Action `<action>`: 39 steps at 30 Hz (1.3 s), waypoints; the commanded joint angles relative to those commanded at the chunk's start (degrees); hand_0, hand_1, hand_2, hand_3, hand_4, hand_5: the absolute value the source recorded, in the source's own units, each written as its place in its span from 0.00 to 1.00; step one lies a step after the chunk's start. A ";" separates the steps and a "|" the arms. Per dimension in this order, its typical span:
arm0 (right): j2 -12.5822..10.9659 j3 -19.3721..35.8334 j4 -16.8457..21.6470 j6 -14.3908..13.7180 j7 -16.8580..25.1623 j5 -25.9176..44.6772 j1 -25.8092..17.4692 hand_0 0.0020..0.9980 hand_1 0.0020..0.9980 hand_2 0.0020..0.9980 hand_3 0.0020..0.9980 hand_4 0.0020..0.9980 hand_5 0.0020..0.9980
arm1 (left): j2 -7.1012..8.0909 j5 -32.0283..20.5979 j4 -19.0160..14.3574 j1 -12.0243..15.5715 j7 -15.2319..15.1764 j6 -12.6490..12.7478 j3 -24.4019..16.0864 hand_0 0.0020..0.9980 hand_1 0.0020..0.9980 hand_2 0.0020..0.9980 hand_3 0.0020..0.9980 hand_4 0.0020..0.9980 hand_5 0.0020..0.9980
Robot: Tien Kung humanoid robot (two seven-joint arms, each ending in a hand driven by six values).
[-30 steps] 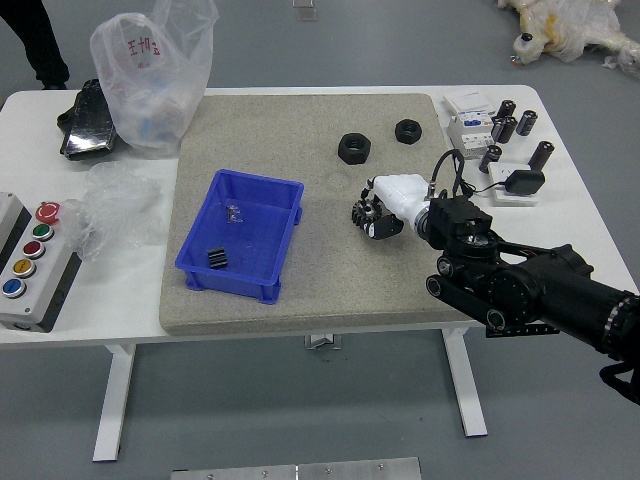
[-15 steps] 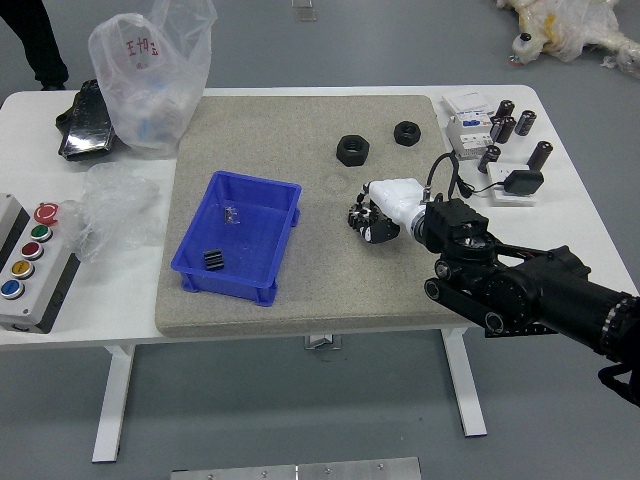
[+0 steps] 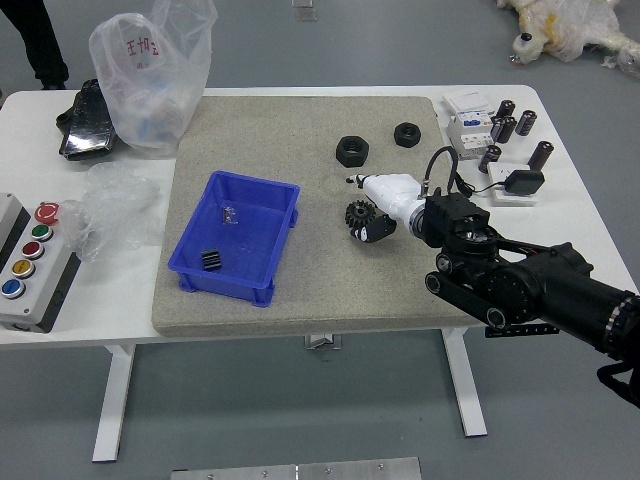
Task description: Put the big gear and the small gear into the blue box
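My right hand (image 3: 357, 207), white with black fingertips, is open around a black toothed gear (image 3: 360, 214) on the beige mat. Its upper fingers extend above the gear and the thumb lies below it. Whether hand and gear touch, I cannot tell. To the left sits the blue box (image 3: 235, 285), holding a small black ridged block (image 3: 211, 260) and a small shiny piece (image 3: 230, 215). No second toothed gear is recognisable. My left hand is out of view.
Two black hex nuts (image 3: 352, 151) (image 3: 407, 134) lie behind my hand. Black cylinders and white boxes (image 3: 470, 134) stand back right. Plastic bags (image 3: 150, 80), a black pouch (image 3: 90, 120) and a button panel (image 3: 38, 265) are left. A person's dark leg (image 3: 35, 40) shows top left.
My right hand's fingers have opened from around the gear, which now shows more fully. The mat and the blue box have shifted slightly left.
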 joint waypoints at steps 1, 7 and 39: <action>0.02 -0.12 -0.09 0.05 -0.03 0.12 0.03 0.34 0.61 0.92 0.98 0.83 0.32 | -0.01 -0.01 0.00 -0.01 -0.01 0.00 0.00 0.76 0.68 0.62 0.77 0.67 0.61; 0.52 -2.03 -0.94 0.19 -0.92 1.24 0.02 0.34 0.61 0.91 0.97 0.85 0.34 | -0.02 -0.20 -0.02 -0.15 -0.27 0.03 0.06 0.76 0.68 0.62 0.76 0.66 0.64; -1.15 4.91 12.90 -6.65 -3.19 -7.86 -0.63 0.33 0.46 0.37 0.45 0.35 0.00 | -0.01 -0.58 -0.21 0.75 -1.87 1.10 -0.12 0.75 0.68 0.62 0.76 0.65 0.72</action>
